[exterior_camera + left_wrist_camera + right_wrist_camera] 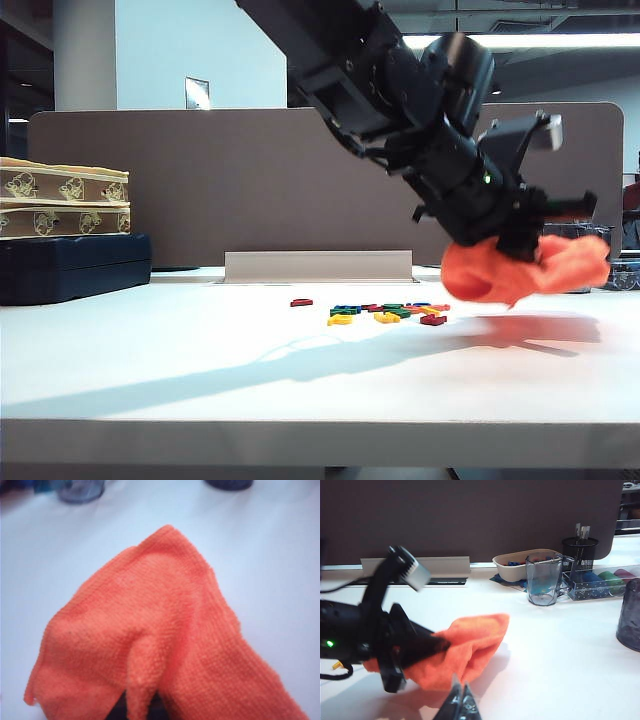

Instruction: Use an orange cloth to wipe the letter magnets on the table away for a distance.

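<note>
Left gripper (530, 240): black two-finger pincer on the arm reaching across to the right side of the exterior view; jaws clamped tight on the cloth, finger ends buried in the fabric.
Orange cloth (525, 268): bright orange fuzzy microfibre cloth, bunched, hanging from the left gripper clear of the table top, its red-tinted shadow on the surface beneath. Also seen close in the left wrist view (160, 645) and from the side in the right wrist view (465, 647).
Letter magnets (385, 314): small flat plastic pieces in red, blue, yellow and green, in a loose cluster on the table, lower than the left gripper and off to its side; apart from the cloth. One red piece (301, 302) lies farthest from the gripper.
Table (200, 370): wide smooth white desk top.
Right gripper (461, 705): only dark finger ends show at the edge of its own wrist view; they lie close together, holding nothing, near the hanging cloth.
Beyond the left gripper: clear plastic cup (543, 579), cream oval tray (512, 565).
</note>
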Robot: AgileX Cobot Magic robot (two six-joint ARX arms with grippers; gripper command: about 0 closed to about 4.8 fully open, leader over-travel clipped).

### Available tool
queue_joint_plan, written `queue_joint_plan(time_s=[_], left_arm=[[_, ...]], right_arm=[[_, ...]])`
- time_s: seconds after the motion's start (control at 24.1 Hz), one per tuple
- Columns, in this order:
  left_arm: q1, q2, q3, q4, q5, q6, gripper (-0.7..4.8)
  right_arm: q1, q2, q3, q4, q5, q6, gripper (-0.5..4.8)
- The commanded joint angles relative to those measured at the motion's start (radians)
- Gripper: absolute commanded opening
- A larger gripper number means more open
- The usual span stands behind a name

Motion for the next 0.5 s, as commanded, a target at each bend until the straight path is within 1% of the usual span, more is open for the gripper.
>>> queue_joint_plan(time_s=[0.04,0.25,0.29,0.5], left_arm=[[0.017,0.026,0.012,-0.085,-0.036,-0.076,-0.06],[0.040,0.035,0.012,-0.123,-0.035,-0.134,-0.06],[0.048,0.035,0.012,-0.124,-0.039,-0.167,-0.06],[0.068,0.035,0.012,-0.126,-0.038,-0.174,-0.06]], right_arm=[[0.000,-0.003,0.006,0.011,-0.004,0.005,-0.01],[0.000,-0.003,0.006,0.011,-0.004,0.008,-0.01],[0.000,-0.003,0.006,0.011,-0.004,0.008,-0.01],[0.000,-0.003,0.006,0.011,-0.005,0.008,-0.01]])
